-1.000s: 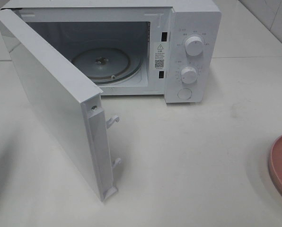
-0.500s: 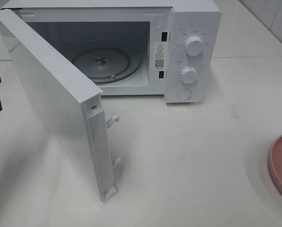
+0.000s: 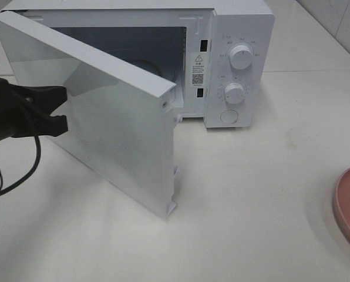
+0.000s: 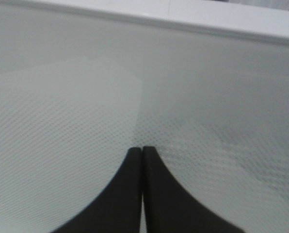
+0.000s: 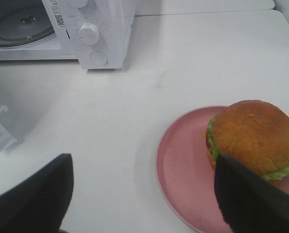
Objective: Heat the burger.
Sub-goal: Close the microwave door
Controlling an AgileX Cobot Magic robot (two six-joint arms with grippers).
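White counter (image 3: 257,194) now has the boxy white microwave's door (image 3: 113,126) swung partway shut by the clenched left tool (image 3: 62,110), which blocks loading, while the golden-bun burger (image 5: 253,138) waits on the round pink plate (image 5: 181,170) under the released right tool (image 5: 142,194).

- The microwave (image 3: 222,59) is standing at the back of the table (image 3: 251,205), its door (image 3: 104,117) hanging partly open toward the front left.
- The left gripper (image 3: 60,108) is sitting against the door's outer face.
- The burger (image 5: 253,138) is lying on the plate (image 5: 178,174), at the table's right edge, well apart from the microwave.
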